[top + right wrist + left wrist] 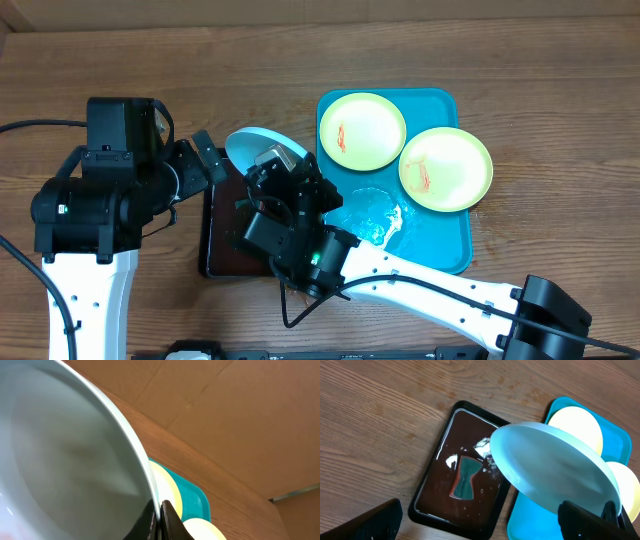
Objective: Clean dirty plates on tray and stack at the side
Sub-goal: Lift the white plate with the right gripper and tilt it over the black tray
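Your right gripper (157, 520) is pinched on the rim of the white plate (65, 460), which tilts over the black tray's (417, 505) upper edge, mid-frame overhead. Hold that pinch firm and steady. Your left gripper (480, 505) stands wide; lower it onto the sponge (465, 477), then wipe. The yellow-green plates (362, 130) lie on the turquoise tray (445, 250), upper right.

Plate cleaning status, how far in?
Done: nothing stacked beside the turquoise tray yet. In hand: right end effector pinches the white plate by its rim, tilted at the edge of the black tray with the sponge. Remaining: both yellow-green plates, sauce-smeared, sit on the turquoise tray.
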Robot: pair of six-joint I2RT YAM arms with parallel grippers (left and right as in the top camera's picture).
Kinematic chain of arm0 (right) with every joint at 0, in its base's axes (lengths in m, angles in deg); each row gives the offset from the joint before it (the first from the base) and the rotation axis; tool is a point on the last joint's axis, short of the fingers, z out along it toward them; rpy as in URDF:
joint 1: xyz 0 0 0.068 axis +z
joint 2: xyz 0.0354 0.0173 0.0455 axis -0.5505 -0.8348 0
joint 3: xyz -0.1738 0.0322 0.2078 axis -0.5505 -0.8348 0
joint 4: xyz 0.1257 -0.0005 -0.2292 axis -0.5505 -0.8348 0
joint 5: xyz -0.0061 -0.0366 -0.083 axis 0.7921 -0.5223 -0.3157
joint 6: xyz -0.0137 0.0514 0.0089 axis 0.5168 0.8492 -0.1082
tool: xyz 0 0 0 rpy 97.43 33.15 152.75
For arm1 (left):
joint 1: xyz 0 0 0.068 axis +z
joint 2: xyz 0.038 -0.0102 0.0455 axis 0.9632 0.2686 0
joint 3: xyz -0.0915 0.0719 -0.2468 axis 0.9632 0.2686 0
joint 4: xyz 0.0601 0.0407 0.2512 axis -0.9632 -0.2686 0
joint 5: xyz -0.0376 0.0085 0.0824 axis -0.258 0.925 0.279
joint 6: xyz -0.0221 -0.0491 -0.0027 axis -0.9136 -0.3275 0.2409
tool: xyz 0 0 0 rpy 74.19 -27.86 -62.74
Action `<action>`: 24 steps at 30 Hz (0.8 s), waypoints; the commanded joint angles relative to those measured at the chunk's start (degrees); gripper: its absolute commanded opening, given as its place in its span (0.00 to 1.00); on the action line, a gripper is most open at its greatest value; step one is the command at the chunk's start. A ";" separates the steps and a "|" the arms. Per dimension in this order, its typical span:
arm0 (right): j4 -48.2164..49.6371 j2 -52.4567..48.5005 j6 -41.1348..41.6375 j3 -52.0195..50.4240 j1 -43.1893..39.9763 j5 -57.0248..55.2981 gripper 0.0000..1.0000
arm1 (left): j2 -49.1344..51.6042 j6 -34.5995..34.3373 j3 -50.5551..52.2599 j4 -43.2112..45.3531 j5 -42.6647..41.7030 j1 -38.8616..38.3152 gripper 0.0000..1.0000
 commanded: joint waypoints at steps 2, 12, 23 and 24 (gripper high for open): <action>0.44 2.51 0.15 1.36 0.37 -1.79 0.04 | -0.63 0.04 -1.16 0.17 -0.48 0.28 1.00; 1.11 2.51 0.17 1.36 0.37 -1.77 0.04 | -0.63 0.04 -1.14 0.17 -0.46 0.28 1.00; -8.24 11.28 19.39 1.38 -23.61 53.05 0.04 | -0.63 0.04 -1.14 0.17 -0.46 0.28 1.00; -8.81 13.00 19.41 1.38 -26.97 57.13 0.04 | -0.63 0.04 -1.14 0.17 -0.48 0.28 1.00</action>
